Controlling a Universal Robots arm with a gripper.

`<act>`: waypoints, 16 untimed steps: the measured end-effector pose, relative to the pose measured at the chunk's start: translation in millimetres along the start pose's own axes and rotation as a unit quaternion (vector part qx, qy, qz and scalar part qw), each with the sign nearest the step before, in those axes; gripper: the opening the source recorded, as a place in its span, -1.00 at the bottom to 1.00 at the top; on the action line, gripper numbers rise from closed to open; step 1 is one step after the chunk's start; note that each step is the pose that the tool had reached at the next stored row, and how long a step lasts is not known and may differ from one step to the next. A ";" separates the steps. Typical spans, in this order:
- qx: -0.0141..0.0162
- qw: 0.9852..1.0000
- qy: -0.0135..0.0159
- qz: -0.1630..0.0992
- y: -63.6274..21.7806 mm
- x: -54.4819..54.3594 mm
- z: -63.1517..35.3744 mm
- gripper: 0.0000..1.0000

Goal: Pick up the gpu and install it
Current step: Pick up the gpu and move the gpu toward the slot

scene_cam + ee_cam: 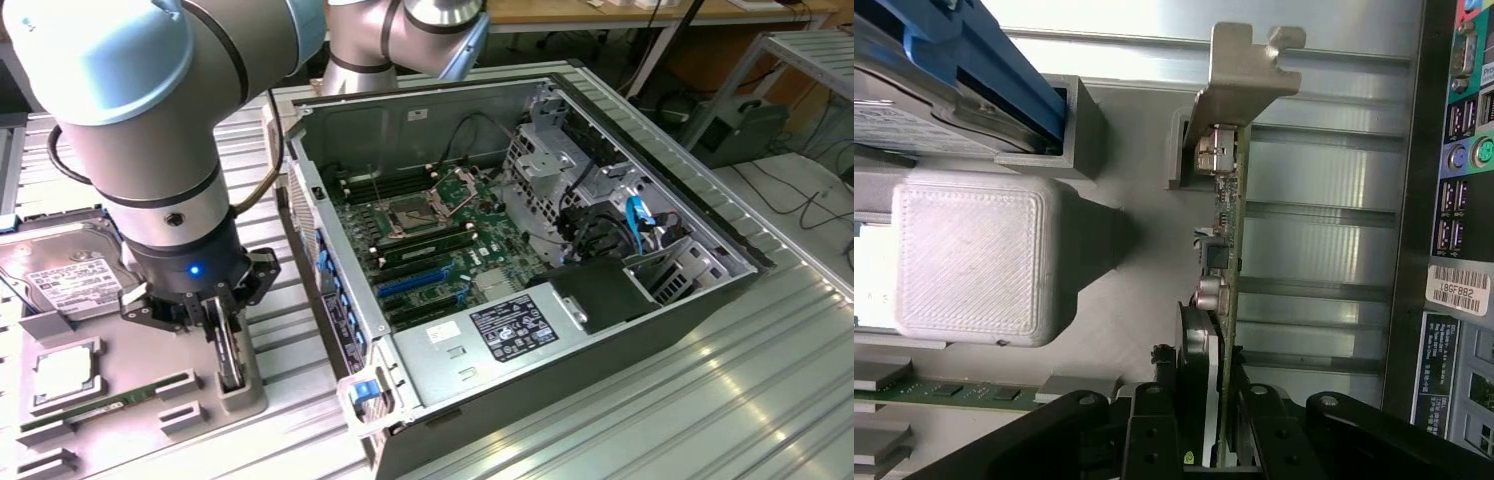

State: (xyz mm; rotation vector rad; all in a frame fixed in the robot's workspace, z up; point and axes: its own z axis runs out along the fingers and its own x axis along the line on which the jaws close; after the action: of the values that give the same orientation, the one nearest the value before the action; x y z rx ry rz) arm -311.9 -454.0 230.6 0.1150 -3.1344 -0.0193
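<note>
1. My hand (222,322) stood low over the gpu (231,358), astride its upper edge; it gripped the card.
2. The gpu stood on edge in a slot of the gray holder tray (134,365), its silver bracket (1242,80) at one short end.
3. The tray lay on the counter (667,400), just beside the open computer case (400,120), at the exterior view's left.
4. A hard drive (67,280) and a memory stick (100,405) rested on the same tray.
</note>
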 end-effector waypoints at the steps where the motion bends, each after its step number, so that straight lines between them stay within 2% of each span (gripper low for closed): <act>1: 0.000 1.000 0.000 0.000 0.0 0.0 0.0 -0.44; 16: 0.000 1.000 0.000 0.000 0.0 0.1 -0.8 -0.44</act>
State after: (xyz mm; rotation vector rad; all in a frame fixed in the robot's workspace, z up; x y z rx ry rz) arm -312.0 -454.1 231.4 0.1149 -3.1345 -0.0193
